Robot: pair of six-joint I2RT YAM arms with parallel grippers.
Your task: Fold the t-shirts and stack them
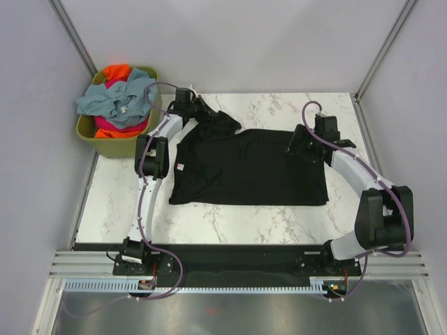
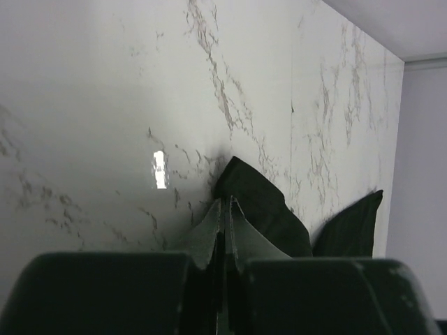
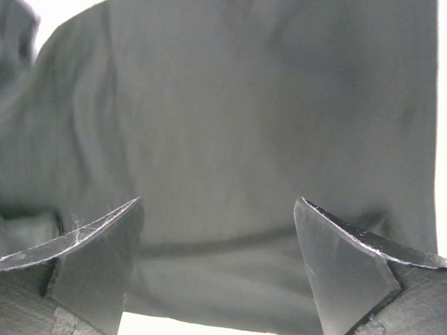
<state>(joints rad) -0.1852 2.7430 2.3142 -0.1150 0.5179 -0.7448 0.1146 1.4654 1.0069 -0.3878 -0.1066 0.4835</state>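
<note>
The black t-shirt lies spread out on the table, just to the right of the basket in the top view. It is mostly flat. The corner nearest the basket is bunched up. A small white tag shows on the side of the shirt that faces the basket.

The shirt is soft, thin and light. It will flop and sag when lifted, and it may slide a little on the smooth table. I think the best places to hold it are the corners and edges. A pinch in the middle would only make a lump.

The left gripper is at the bunched corner, close to the basket. Its jaws are pressed together, and black cloth sticks up from the tips. It looks clamped on the shirt. The right gripper is over the shirt's side far from the basket. Its jaws are wide apart, with only black cloth under them and nothing held.

I count 1 black shirt on the table, 1 basket and 2 grippers. Inside the basket I see 3 colours in a heap: a grey-blue t-shirt on top, an orange t-shirt and a pink t-shirt. I cannot tell if more shirts hide under them.
</note>
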